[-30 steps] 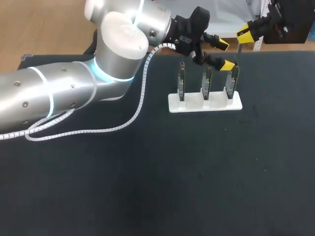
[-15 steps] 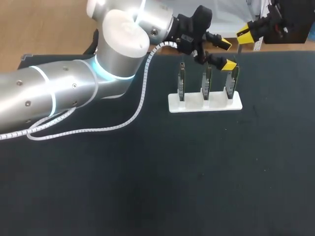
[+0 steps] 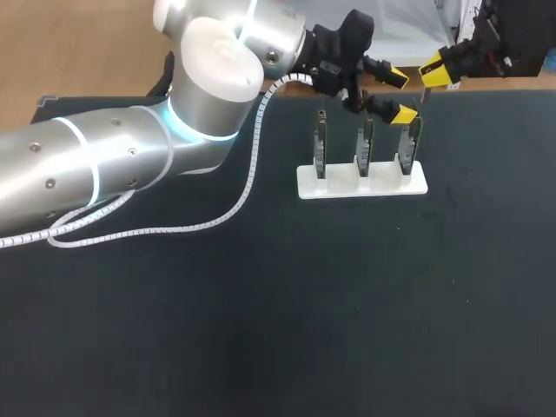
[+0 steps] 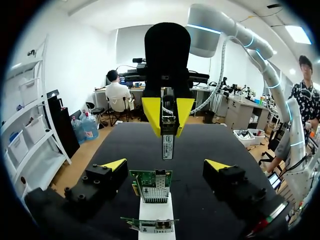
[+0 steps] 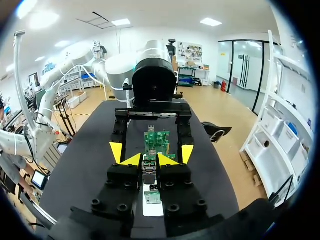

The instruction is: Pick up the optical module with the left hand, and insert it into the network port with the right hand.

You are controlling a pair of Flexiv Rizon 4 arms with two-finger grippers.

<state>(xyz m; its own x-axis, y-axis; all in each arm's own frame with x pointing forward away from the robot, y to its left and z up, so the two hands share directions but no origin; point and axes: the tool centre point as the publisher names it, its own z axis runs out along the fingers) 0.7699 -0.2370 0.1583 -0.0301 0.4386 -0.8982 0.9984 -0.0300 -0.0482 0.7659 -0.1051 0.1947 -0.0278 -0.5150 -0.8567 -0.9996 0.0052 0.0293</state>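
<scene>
Seen from above, a dark table [image 3: 261, 304] fills the frame. Right of centre near the top stands a white stand [image 3: 339, 184] with three slots, each holding one green card upright on its edge, so every card's top edge faces up, probably to leave it open to an approach from above. The silver left arm enters from the left edge and reaches across to the top middle. The left gripper [image 3: 398, 95] is spread wide, one yellow tip on either side of the right card [image 3: 408, 143] and touching nothing. In the upper right corner, the right gripper [image 3: 432, 71] pinches the module [image 3: 423, 94], a thin bar hanging straight down just above and right of that card. The module is therefore already in the right gripper, not the left. From the left wrist, its own tips stand wide apart with a card between them, clear of both. Just ahead, the right gripper hangs with the module clamped between its tips, its free end pointing down at that card's top edge, where a metal cage appears to be the port. It looks lined up for a straight downward push, with the open left fingers perhaps placed to steady the card. From the right wrist, its own fingers sit narrow, closed on the module from both sides. Beyond them is the card, flanked by the open left tips, with the stand below.
</scene>
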